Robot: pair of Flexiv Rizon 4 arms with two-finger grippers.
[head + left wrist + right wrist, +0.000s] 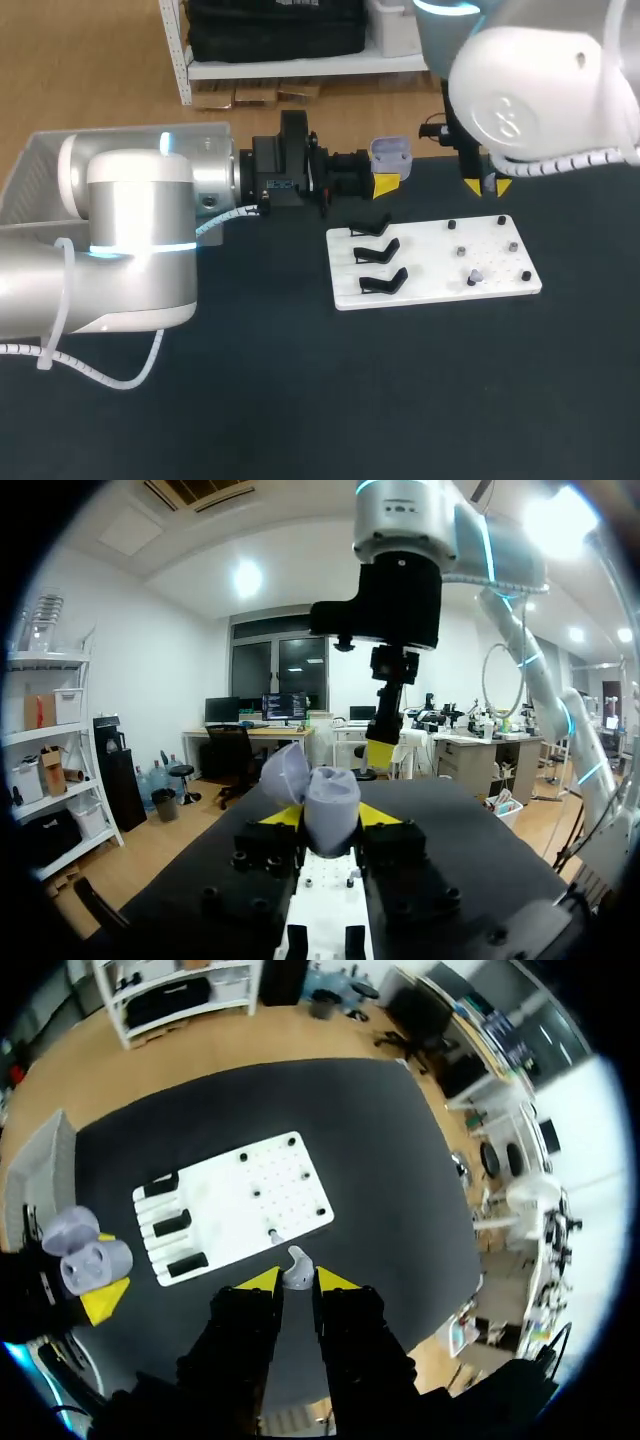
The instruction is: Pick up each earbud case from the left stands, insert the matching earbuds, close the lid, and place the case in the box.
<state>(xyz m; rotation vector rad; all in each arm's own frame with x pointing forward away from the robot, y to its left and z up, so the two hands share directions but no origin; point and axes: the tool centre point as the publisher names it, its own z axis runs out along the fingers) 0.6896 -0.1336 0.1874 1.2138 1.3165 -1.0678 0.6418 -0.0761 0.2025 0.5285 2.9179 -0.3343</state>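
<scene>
Left hand (385,185) holds case (391,152), right hand (487,187) earbud (297,1272), over black table (250,400).

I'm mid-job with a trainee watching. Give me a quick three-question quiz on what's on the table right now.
1. True or false: the case in the left gripper has its lid shut.
2. What does the right gripper hold? A) an earbud B) a case C) nothing
3. How many of the black stands on the board are empty?
Key: 1 false, the lid is open. 2 A, it sits between the yellow tips. 3 three, all of them.
</scene>
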